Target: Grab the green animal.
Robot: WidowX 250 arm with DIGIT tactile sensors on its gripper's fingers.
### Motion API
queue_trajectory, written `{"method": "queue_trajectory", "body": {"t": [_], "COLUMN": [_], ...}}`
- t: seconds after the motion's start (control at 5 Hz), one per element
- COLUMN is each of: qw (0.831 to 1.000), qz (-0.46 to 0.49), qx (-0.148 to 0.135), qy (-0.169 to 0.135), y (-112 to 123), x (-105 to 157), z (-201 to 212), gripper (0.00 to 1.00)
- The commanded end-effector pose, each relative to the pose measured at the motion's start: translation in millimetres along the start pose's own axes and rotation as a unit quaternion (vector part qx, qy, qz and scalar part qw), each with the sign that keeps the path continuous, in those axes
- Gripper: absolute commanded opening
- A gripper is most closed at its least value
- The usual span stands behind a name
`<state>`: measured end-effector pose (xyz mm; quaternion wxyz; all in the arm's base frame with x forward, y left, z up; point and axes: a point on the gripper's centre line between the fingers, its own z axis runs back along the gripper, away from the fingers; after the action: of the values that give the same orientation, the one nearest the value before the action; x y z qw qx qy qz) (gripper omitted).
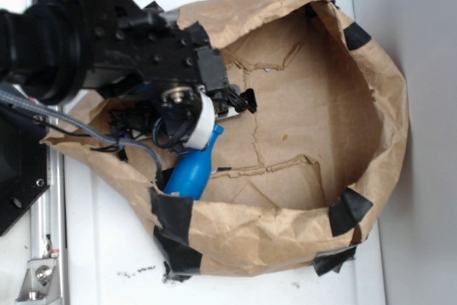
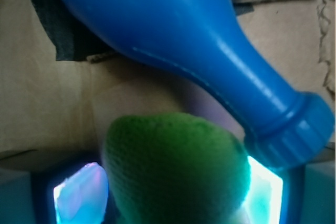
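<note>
Wrist view: the green animal (image 2: pixel 176 169) fills the lower centre of the frame, sitting between the two glowing fingers (image 2: pixel 79 192) of the pincer (image 2: pixel 173 198); whether they already press on it cannot be told. Its knitted, fuzzy surface suggests a light, soft, yielding body that should compress without slipping, so a squeeze across its rounded middle looks safest. A glossy blue bottle (image 2: pixel 199 51) lies just beside it, upper right. Exterior view: the arm hides the toy inside the paper bag (image 1: pixel 371 105).
</note>
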<state>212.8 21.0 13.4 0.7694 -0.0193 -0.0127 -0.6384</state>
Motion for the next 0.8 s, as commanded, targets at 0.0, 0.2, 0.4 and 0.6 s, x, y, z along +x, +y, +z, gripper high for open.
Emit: {"method": "queue_trajectory", "body": {"t": [0.0,0.2,0.4,0.6], "qw": [0.999,0.999,0.999,0.996], "qz": [-0.003,0.0,0.007,0.083], "qx": [-0.032,-0.031,-0.026,0.01], "qy": [-0.017,-0.019,-0.024,-0.03], "y": [-17,-8,0,13], "x": [8,6,2,-8], "z": [-8,-4,4,39], "gripper": [0.0,0.0,0.0,0.0]}}
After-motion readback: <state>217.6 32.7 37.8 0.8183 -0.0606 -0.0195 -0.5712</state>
